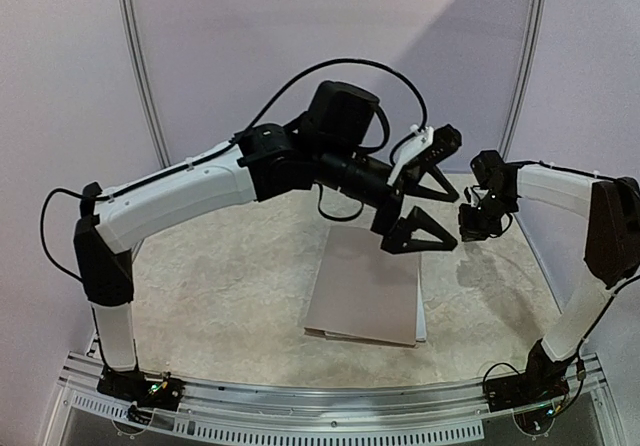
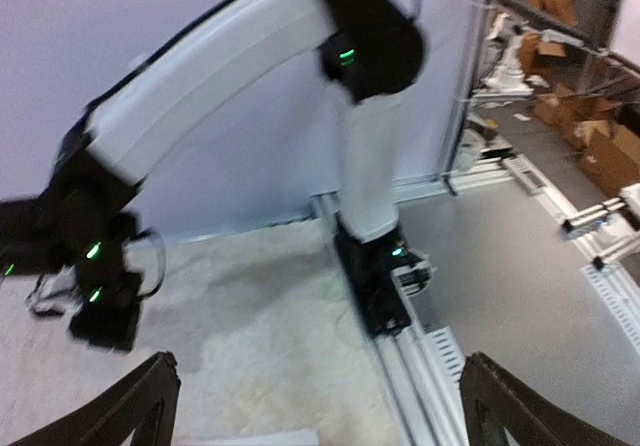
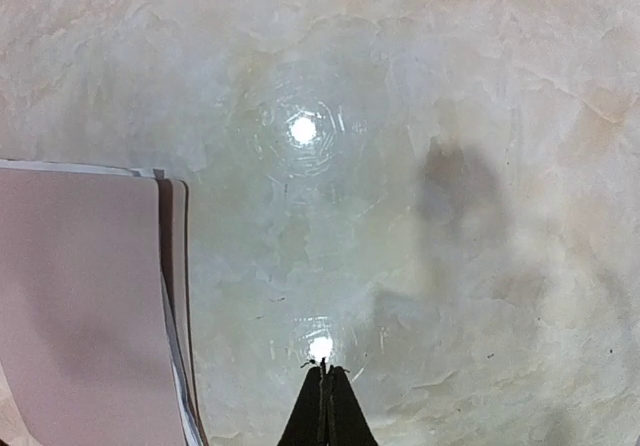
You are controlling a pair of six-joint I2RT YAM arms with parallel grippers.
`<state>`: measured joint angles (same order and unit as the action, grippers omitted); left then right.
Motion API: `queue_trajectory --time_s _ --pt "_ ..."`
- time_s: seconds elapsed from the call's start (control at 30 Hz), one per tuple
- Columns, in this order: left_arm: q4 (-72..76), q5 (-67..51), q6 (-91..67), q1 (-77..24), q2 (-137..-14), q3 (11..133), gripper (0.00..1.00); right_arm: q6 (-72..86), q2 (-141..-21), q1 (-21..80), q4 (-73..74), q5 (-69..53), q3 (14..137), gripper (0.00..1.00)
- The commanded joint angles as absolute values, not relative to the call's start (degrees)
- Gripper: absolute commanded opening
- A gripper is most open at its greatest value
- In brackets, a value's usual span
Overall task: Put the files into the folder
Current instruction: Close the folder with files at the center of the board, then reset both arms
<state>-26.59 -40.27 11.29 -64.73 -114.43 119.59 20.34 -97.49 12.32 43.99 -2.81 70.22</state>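
The tan-brown folder lies shut and flat in the middle of the table. Thin white edges of the files peek out along its right side. My left gripper hangs in the air above the folder's far right corner, open wide with nothing between its fingers. To its right, my right gripper is shut and empty, also off the table. The right wrist view shows the folder at the left with sheet edges of the files under its cover, and the right gripper over bare table beside them.
The left wrist view looks sideways past its fingers at the right arm and that arm's base on the rail. The straight metal rail borders the table's near edge. White walls stand behind.
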Motion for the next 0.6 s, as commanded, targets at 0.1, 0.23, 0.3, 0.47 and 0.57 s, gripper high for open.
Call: queue_trajectory --time_s 0.1,0.23,0.3,0.47,0.57 --pt "-24.95 -19.48 10.32 -48.06 -104.22 94.70 0.99 16.89 -85.83 12.55 40.53 -0.34 62.59 0.08" --pt "-13.30 -12.84 11.86 -38.18 -92.87 74.07 1.00 16.34 -78.30 12.56 32.89 -0.35 53.94 0.23" --pt "-9.32 -10.56 13.26 -34.02 -87.12 63.89 0.99 16.03 -74.52 12.57 28.52 -0.45 49.72 0.35" --pt "-3.32 -8.93 14.43 -22.68 -74.35 46.48 0.99 18.10 -63.80 12.58 16.58 -0.35 35.65 0.68" --pt "-1.07 -11.52 16.62 -14.93 -69.54 39.85 1.00 19.74 -58.17 12.57 9.99 2.41 27.78 0.78"
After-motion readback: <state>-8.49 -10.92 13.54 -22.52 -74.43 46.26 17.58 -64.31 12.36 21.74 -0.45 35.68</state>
